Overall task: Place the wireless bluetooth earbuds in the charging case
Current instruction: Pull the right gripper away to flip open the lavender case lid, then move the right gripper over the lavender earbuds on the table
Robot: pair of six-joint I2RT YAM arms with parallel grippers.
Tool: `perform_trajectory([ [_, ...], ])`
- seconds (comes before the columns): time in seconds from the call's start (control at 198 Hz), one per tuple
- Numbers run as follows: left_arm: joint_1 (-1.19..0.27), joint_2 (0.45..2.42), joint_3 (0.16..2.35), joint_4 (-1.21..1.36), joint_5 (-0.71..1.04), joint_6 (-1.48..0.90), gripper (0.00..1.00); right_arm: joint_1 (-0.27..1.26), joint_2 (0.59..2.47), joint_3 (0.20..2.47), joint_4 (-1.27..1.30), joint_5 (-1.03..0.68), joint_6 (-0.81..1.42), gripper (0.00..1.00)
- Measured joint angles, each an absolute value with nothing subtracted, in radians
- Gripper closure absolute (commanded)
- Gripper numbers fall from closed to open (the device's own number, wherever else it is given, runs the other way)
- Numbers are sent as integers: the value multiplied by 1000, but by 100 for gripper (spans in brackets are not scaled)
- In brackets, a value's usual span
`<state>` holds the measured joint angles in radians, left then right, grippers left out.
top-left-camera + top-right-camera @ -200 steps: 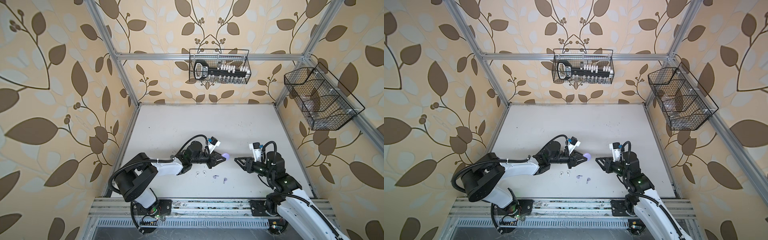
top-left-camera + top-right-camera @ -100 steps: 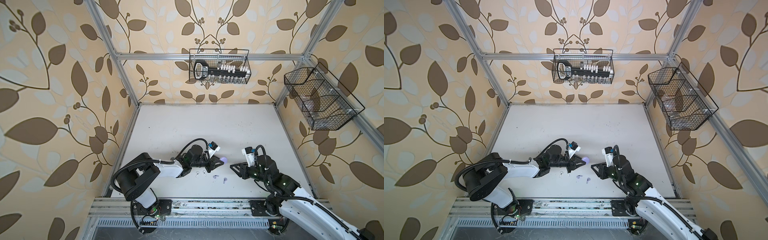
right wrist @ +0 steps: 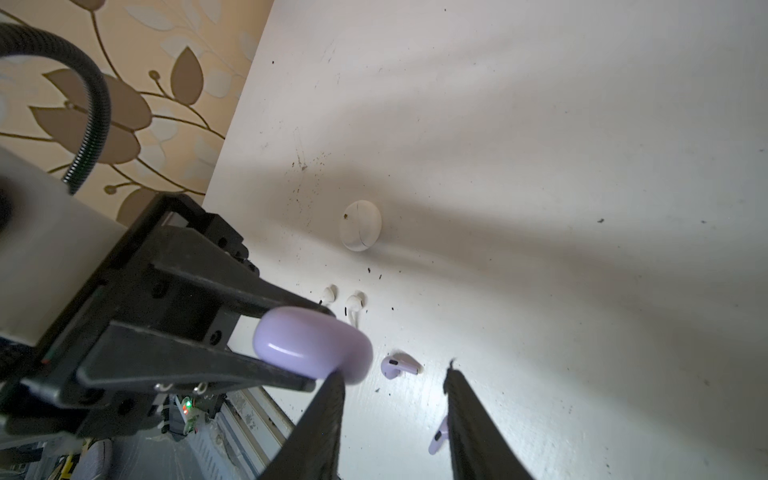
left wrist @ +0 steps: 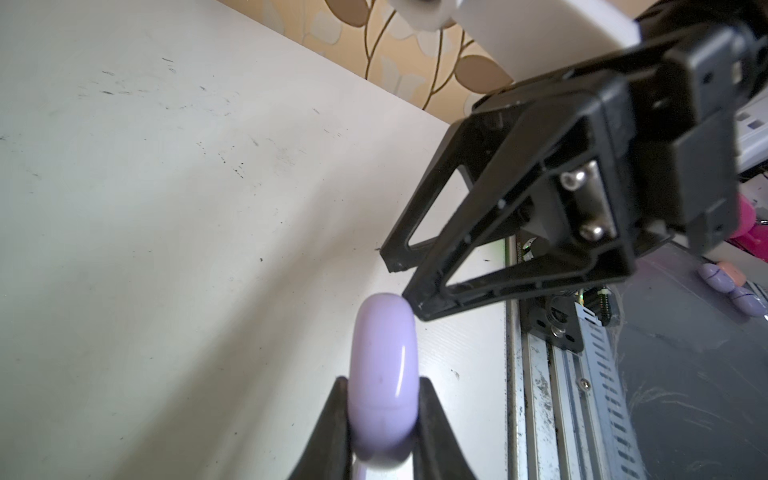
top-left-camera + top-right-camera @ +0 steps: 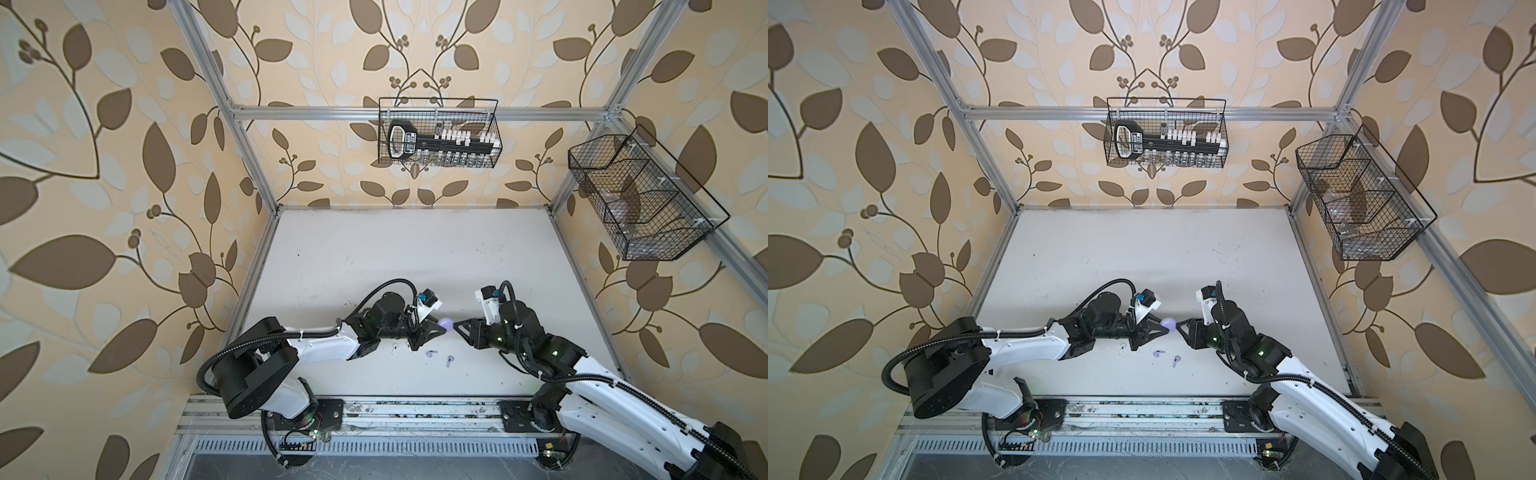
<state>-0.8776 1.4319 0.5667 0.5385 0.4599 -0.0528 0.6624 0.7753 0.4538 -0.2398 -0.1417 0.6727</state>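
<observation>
L gripper [image 4: 381,399]: closed hard on the lilac case [image 4: 382,357], which is clamped across its flat faces and held above the table [image 5: 374,257] near the middle of the front edge; case appears closed. R gripper [image 4: 405,286]: partly open, nothing held; one fingertip [image 4: 419,307] is set at the case rim, contact not certain. Step judged: lid-opening prep, w/ case steadied by L. Nothing inserted yet: lilac earbuds [image 3: 399,365] and white earbuds [image 3: 354,303] are seen lying on the table by the front edge, under the grippers; white case [image 3: 360,225] sits just beyond, also closed. Next: seam to be found and lid pried; fine tip placement needed.
</observation>
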Motion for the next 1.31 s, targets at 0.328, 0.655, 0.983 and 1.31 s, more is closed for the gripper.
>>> perform_trajectory([
  [0.328,-878,1428,566,534,433,-39,100,697,802,480,-214,-138,681,59],
  [0.655,-878,1428,552,554,434,-51,100,733,842,480,-197,-123,691,59],
  [0.983,-876,1428,550,550,430,-70,100,688,885,507,-185,-142,683,59],
  [1.31,-877,1428,550,572,471,-81,100,636,937,537,-165,-150,669,60],
])
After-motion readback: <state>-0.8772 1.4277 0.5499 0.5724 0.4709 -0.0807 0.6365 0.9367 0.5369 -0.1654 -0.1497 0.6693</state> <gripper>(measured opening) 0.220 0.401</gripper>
